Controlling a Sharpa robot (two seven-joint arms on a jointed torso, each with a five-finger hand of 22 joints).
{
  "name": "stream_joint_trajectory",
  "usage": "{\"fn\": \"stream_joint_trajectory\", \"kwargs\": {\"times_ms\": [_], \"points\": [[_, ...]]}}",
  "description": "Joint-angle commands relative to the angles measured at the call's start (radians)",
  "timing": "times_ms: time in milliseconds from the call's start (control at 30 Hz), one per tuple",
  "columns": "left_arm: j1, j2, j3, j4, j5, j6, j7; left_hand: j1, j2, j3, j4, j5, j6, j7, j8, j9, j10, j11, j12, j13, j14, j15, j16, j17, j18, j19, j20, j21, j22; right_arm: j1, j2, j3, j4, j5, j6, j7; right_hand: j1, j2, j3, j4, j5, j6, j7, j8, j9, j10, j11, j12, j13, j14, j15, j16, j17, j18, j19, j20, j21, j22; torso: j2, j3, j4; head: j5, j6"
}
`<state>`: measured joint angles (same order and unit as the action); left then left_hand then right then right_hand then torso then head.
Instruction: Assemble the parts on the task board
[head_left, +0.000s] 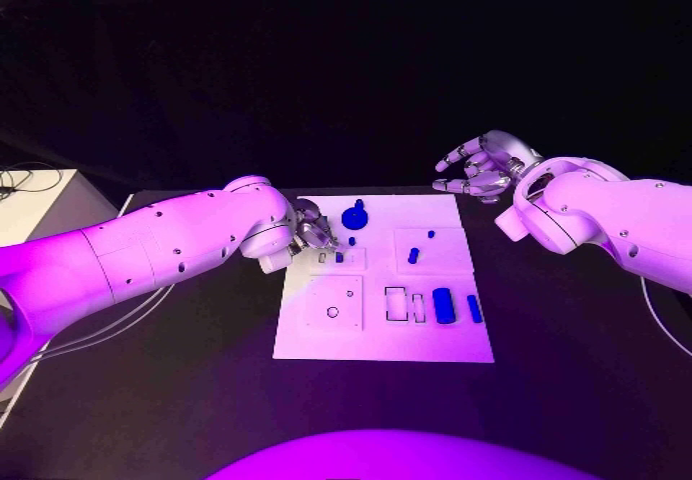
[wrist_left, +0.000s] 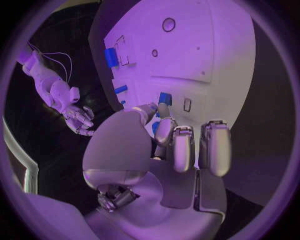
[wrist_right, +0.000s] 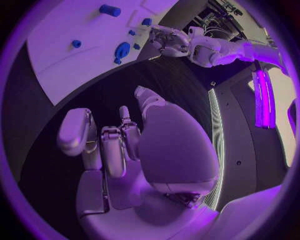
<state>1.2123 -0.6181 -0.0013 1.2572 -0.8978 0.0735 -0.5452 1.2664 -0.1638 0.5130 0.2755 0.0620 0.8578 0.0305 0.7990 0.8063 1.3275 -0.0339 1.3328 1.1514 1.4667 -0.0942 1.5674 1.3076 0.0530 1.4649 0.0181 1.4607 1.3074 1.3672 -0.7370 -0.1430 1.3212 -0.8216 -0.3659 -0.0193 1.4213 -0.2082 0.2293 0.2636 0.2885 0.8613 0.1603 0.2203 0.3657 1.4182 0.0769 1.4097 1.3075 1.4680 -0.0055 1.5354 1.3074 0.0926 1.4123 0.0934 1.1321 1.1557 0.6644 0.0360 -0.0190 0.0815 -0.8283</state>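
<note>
Seemingly caught mid-placement at the far left part of the task board (head_left: 382, 345). Found the left hand (head_left: 315, 232) low over the board, fingertips (wrist_left: 164, 131) crowding a small blue part (wrist_left: 165, 98) just beside a narrow empty slot (wrist_left: 187, 105); could not tell whether pinched or merely touched. Found the right hand (head_left: 483, 168) raised beyond the board's far right corner, fingers half curled and apart, nothing in it.

Judged best to square the part with its slot, press straight down, and release only once seated; risked jamming if tilted.

As for recesses: saw a wide blue block (head_left: 444, 305) and a slim blue bar (head_left: 475, 308) side by side in the near row, apparently lying loose. Saw two rectangular pockets (head_left: 395, 300) beside them and a round hole (head_left: 333, 312), all vacant. Noted a big blue knob (head_left: 355, 213) standing by the far edge.
</note>
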Motion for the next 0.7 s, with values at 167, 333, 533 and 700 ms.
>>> {"fn": "stream_joint_trajectory", "kwargs": {"times_ms": [167, 333, 533, 700], "points": [[-0.001, 0.005, 0.001, -0.003, 0.016, 0.018, 0.016, 0.03, -0.023, 0.083, -0.019, 0.003, -0.008, 0.002, -0.003, -0.006, -0.01, -0.001, -0.001, -0.002, 0.104, 0.006, 0.003, 0.263, -0.004, -0.002, 0.003, -0.005, 0.047, 0.0, 0.001, 0.0, 0.001, -0.011, 0.008, 0.004, -0.008, 0.001, 0.003, 0.005, 0.004, -0.008, 0.002, 0.004, 0.001, -0.005, -0.002, -0.001, 0.081, 0.081, 0.002, -0.005, 0.17, 0.006, -0.006, 0.002, -0.002, 0.001, 0.0, 0.0, 0.0004, 0.0, -0.003], [-0.002, 0.007, 0.001, -0.006, 0.007, 0.01, 0.016, 0.03, -0.031, 0.126, -0.028, 0.002, -0.008, 0.002, -0.002, -0.008, -0.008, 0.0, 0.0, -0.002, 0.104, 0.006, 0.003, 0.263, -0.004, -0.002, 0.004, -0.005, 0.049, 0.0, 0.002, 0.0, 0.001, -0.012, 0.008, 0.003, -0.008, 0.001, 0.003, 0.005, 0.004, -0.008, 0.002, 0.004, 0.001, -0.005, -0.002, -0.001, 0.081, 0.081, 0.002, -0.005, 0.17, 0.006, -0.006, 0.002, -0.002, 0.001, 0.0, -0.0002, -0.0004, 0.001, -0.004], [-0.002, 0.01, 0.001, -0.009, 0.003, 0.013, 0.016, 0.029, -0.031, 0.154, -0.036, 0.001, -0.009, 0.003, 0.0, -0.007, -0.006, 0.0, 0.002, -0.001, 0.104, 0.007, 0.003, 0.263, -0.004, -0.002, 0.004, -0.005, 0.049, 0.0, 0.002, 0.0, 0.001, -0.012, 0.009, 0.003, -0.008, 0.001, 0.003, 0.005, 0.004, -0.008, 0.002, 0.004, 0.001, -0.005, -0.002, -0.001, 0.081, 0.081, 0.002, -0.005, 0.17, 0.006, -0.006, 0.002, -0.002, 0.001, 0.0, 0.0, -0.0003, 0.0, -0.007], [-0.003, 0.016, 0.001, -0.014, -0.003, 0.011, 0.016, 0.03, -0.032, 0.182, -0.051, 0.001, -0.011, 0.004, 0.003, -0.007, -0.005, 0.001, 0.002, -0.001, 0.104, 0.007, 0.003, 0.263, -0.004, -0.002, 0.004, -0.005, 0.05, 0.0, 0.002, 0.0, 0.002, -0.012, 0.008, 0.003, -0.008, 0.001, 0.003, 0.005, 0.004, -0.008, 0.002, 0.004, 0.001, -0.005, -0.002, -0.001, 0.081, 0.081, 0.002, -0.005, 0.17, 0.006, -0.006, 0.002, -0.002, 0.001, 0.0, -0.0005, -0.0007, 0.0, -0.008]]}}
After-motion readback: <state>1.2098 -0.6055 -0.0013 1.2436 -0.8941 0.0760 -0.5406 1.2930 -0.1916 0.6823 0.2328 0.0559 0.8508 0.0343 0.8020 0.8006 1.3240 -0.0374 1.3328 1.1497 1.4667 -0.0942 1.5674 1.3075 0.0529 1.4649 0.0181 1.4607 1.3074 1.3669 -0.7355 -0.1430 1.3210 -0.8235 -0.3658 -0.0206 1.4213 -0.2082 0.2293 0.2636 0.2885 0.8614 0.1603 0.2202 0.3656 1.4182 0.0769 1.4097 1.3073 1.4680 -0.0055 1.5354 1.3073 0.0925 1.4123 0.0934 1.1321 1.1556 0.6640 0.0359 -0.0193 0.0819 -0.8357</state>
